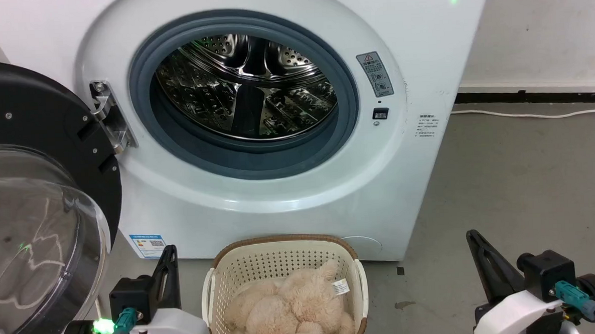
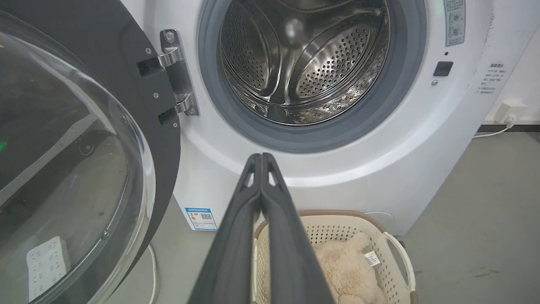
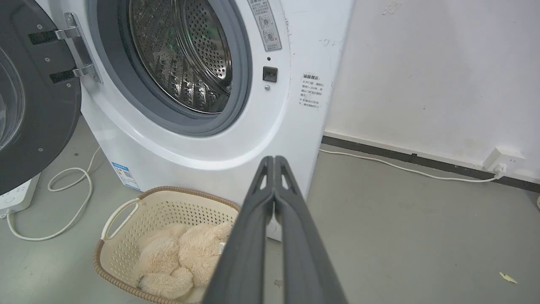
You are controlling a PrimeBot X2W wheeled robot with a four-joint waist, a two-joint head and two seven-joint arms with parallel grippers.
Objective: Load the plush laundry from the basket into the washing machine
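Observation:
The cream-beige plush laundry (image 1: 291, 310) lies in the oval cream basket (image 1: 261, 261) on the floor, right in front of the white washing machine (image 1: 289, 197). The machine's door (image 1: 38, 198) is swung wide open to the left, baring the steel drum (image 1: 246, 86). My left gripper (image 1: 169, 253) is shut and empty, left of the basket. My right gripper (image 1: 472, 237) is shut and empty, well to the basket's right. In the left wrist view my left gripper (image 2: 261, 157) points at the machine's front above the basket (image 2: 337, 228) and plush (image 2: 350, 270). The right wrist view shows the right gripper (image 3: 274, 160), basket (image 3: 168, 211) and plush (image 3: 177, 257).
Bare grey floor (image 1: 519, 187) stretches to the right of the machine. A white cable (image 3: 400, 169) runs along the wall to a socket (image 3: 504, 160). A white power strip (image 3: 17, 196) with a looped cord (image 3: 67, 185) lies on the floor under the open door.

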